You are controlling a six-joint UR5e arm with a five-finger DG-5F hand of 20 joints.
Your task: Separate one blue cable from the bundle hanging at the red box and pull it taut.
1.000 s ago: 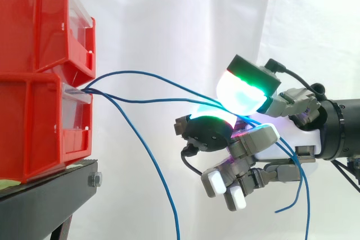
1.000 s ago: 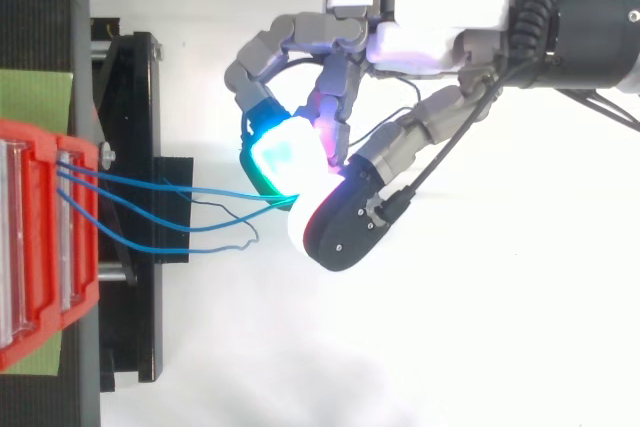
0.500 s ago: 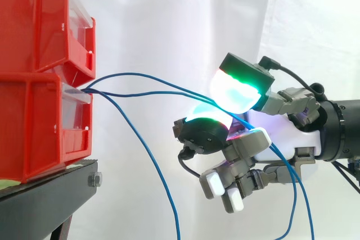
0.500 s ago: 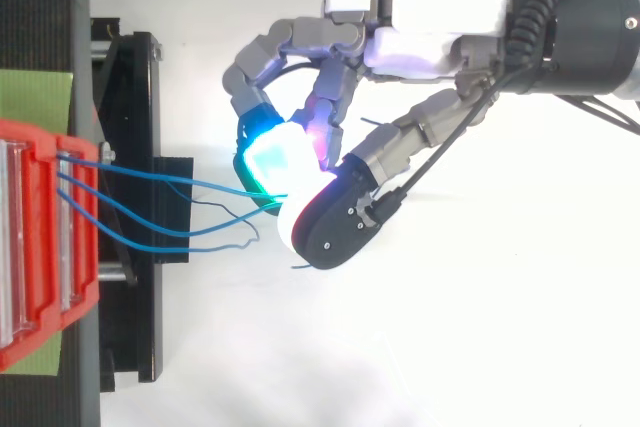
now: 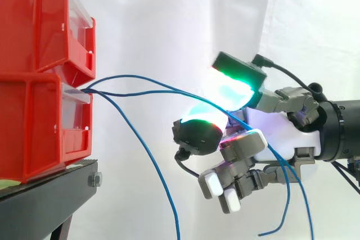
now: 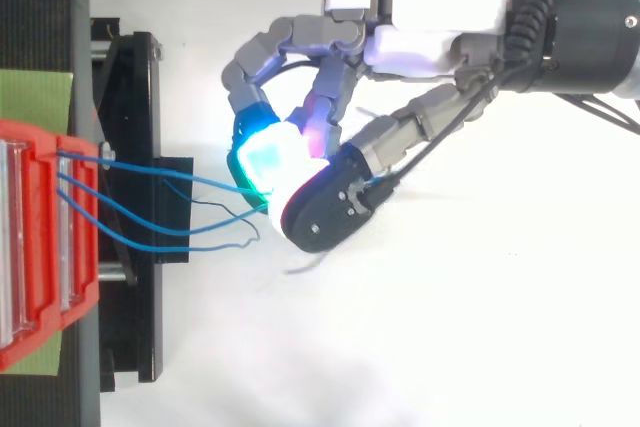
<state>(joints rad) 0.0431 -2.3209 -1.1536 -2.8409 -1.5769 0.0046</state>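
The hand (image 5: 281, 134), right of the red box (image 5: 34, 122), pinches two blue cables (image 5: 140, 76) between glowing fingertips (image 5: 230, 89); a third cable (image 5: 163, 189) hangs below the box.

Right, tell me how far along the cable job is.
Done: the robot hand is at the blue cables by the red bins. In hand: its fingertips appear to pinch two strands, while a third strand hangs apart. Left: single out one and pull; both bow, neither is taut.

At the left, the red plastic bins (image 5: 34, 99) top a black metal stand (image 5: 50, 192). The thin blue cables (image 5: 130, 75) cross a plain white curtain (image 5: 169, 15). The grey-and-white hand (image 5: 275, 133) has fingers (image 5: 233, 85) glowing green and cyan.
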